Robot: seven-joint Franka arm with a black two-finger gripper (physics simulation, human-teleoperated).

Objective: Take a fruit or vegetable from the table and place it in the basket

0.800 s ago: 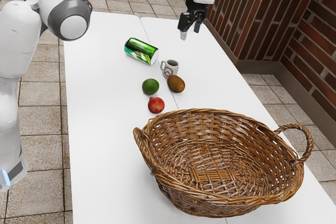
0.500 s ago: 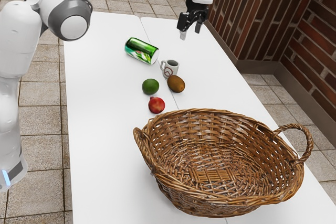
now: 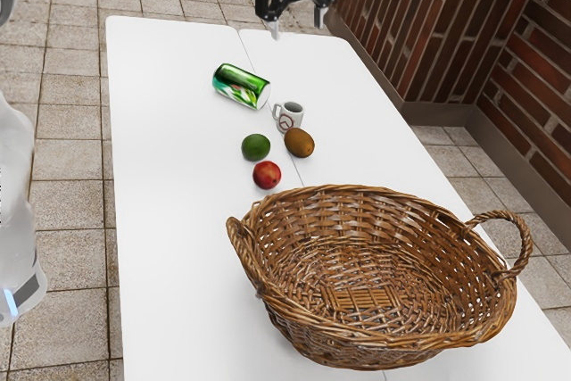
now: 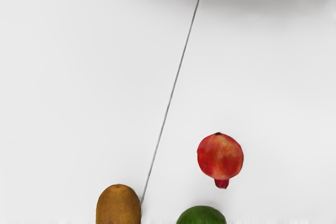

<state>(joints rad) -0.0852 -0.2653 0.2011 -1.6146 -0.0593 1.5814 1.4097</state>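
I see a big wicker basket [image 3: 379, 350] on the white table [image 3: 178, 256], and everything else falls in line from it. Nearest the basket sits a red pomegranate [image 3: 267, 175]. Farther from the basket are a green fruit [image 3: 256, 147] and a brown kiwi [image 3: 300, 143], then a little mug [image 3: 290, 118], and beyond that a green can [image 3: 240, 86] on its side. Farthest from the basket, the black gripper [image 3: 298, 26] hangs up high, its two fingers spread apart.
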